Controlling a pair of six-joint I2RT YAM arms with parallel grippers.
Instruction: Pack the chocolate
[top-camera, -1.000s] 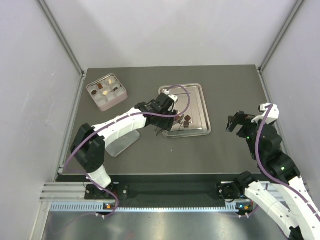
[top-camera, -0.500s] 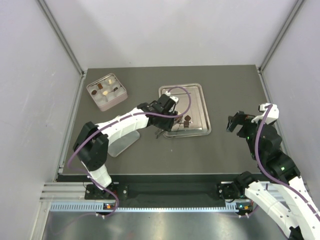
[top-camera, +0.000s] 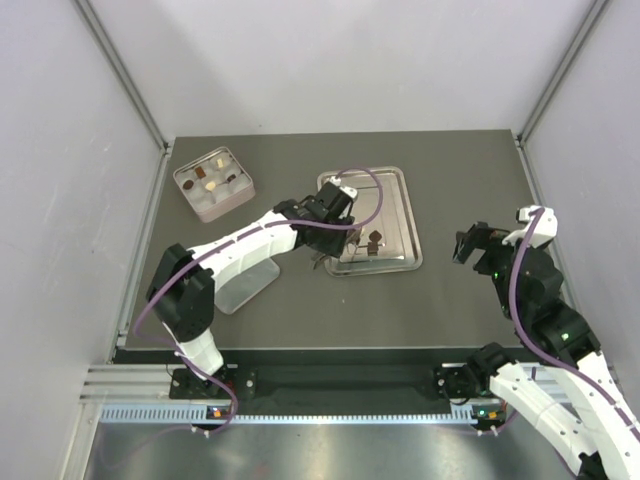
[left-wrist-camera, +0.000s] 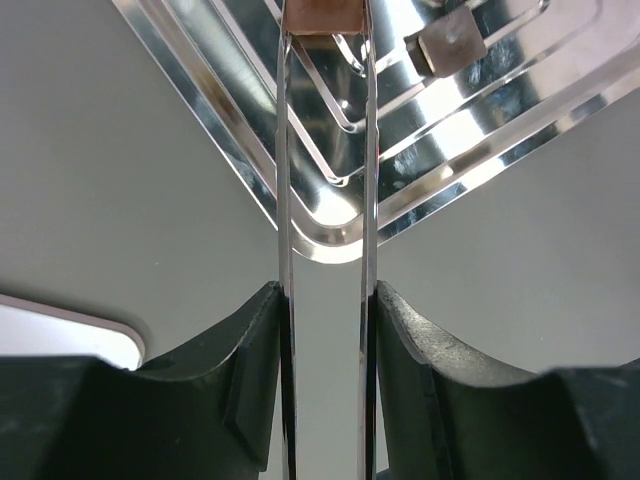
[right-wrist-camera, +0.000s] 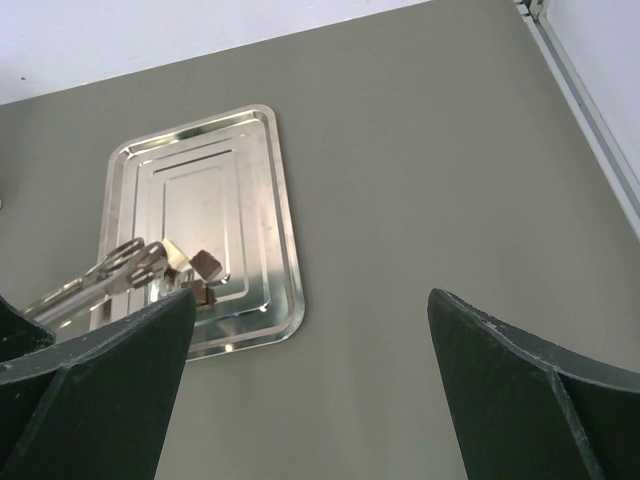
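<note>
Chocolate piece (left-wrist-camera: 322, 15), mid brown, is pinched right at the tips of the tweezers (left-wrist-camera: 284, 200) I'm holding, over the steel tray (left-wrist-camera: 330, 235). My left claw (left-wrist-camera: 327, 295) is clamped on those tweezers, one finger pressed against each metal arm. From my wrist view I honestly can't tell if the piece is lifted or sitting on the tray floor.

There's a second piece (left-wrist-camera: 452, 42), a duller brown, lying on the tray near the first one, off to the right in that view and not touching the tweezers. The tweezers reach in over the tray's near left corner.

From overhead, the tray sits around the middle of the table (top-camera: 450, 190). The pink tin (top-camera: 238, 196) is well apart from it, at the far left, open on top, with a few small packed pieces (top-camera: 210, 184) in its compartments. A pale flat plate (top-camera: 240, 288) lies on the table just beside my left arm.

My right claw (right-wrist-camera: 310, 300) is spread wide with nothing between the fingers. It hangs over the right side of the table, well apart from the tray, with the tray and both loose pieces in its camera.
</note>
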